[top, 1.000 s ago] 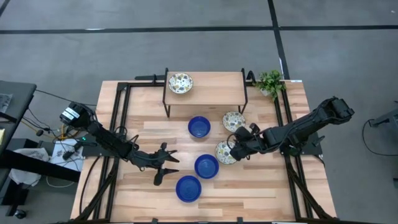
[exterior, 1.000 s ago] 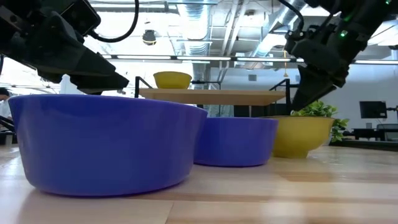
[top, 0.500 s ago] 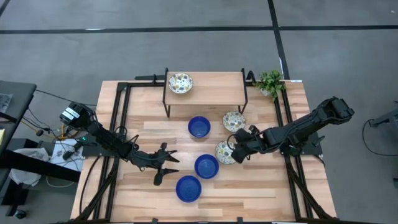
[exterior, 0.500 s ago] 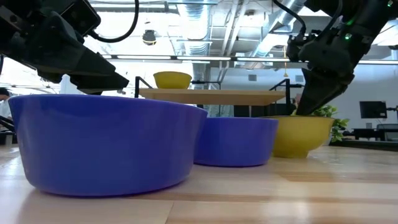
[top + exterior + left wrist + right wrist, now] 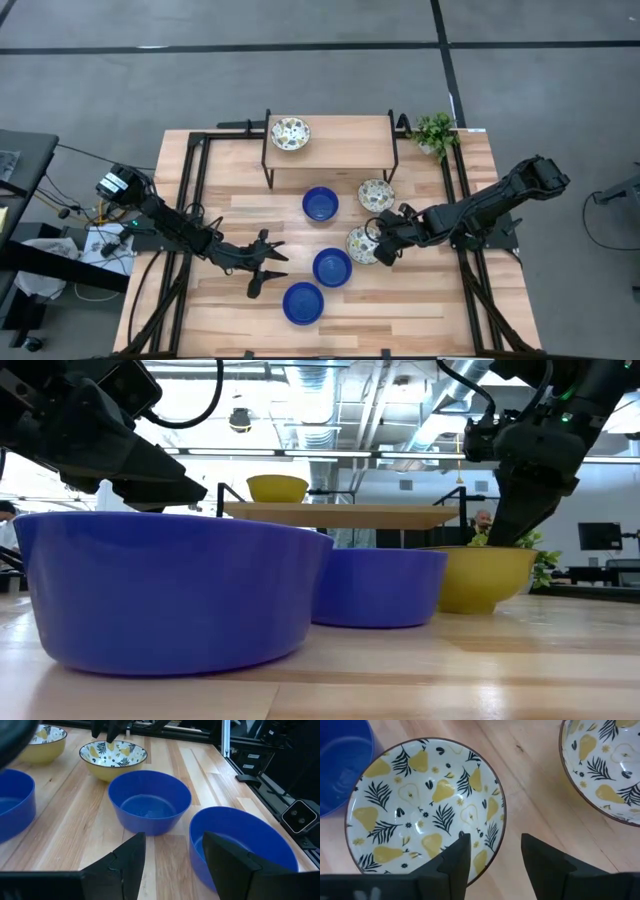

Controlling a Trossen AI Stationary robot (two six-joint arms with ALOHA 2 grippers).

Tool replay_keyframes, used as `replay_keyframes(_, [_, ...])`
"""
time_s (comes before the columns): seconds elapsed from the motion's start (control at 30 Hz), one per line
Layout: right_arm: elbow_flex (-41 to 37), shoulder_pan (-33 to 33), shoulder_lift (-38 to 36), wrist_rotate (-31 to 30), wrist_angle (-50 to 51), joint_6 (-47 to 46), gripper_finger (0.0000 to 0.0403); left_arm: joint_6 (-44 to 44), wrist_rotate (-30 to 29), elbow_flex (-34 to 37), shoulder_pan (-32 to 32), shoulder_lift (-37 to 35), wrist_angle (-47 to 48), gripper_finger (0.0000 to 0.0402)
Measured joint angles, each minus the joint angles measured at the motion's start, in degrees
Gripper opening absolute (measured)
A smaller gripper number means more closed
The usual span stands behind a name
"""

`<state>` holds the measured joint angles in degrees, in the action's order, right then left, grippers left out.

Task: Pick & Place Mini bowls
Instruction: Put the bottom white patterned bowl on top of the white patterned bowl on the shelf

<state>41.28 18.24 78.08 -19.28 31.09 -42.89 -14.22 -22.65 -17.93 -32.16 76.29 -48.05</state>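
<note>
**A:** What has changed for you in the last second?

**B:** Your right gripper (image 5: 373,250) has come lower. A second ago it hung above the cream bowl with the yellow pear and dark leaf pattern (image 5: 425,807); now its fingers (image 5: 452,862) straddle that bowl's near rim, one inside, one outside. They are spread, not yet pinching anything.

**A:** And the bowl itself?

**B:** It has not moved. It sits on the pale wooden desk (image 5: 230,205), just right of the middle glossy cobalt blue bowl (image 5: 332,267) and near a second pear-patterned bowl (image 5: 376,194). So you look set up for a rim grasp; closing the fingers seems the next move.

**A:** Where are the others?

**B:** Same places as before. One more blue bowl (image 5: 320,205) sits in front of the small wooden shelf (image 5: 345,140), another (image 5: 302,303) by the desk's near edge, and a third patterned bowl (image 5: 290,133) is already on top of the shelf.

**A:** My left arm?

**B:** Your left gripper (image 5: 268,263) waits where it was, left of the blue bowls, fingers spread and holding nothing.
</note>
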Motion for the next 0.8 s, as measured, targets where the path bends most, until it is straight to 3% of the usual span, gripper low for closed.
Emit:
replay_keyframes(0.5, [0.00, -4.94, 0.00, 0.87, -0.23, -7.98, 0.0159, 0.04, 0.00, 0.00, 0.00, 0.00, -0.01, 0.0195])
replay_keyframes(0.8, [0.00, -6.75, 0.00, 2.72, -0.25, -7.67, 0.0159, 0.04, 0.00, 0.00, 0.01, 0.00, -0.02, 0.0195])
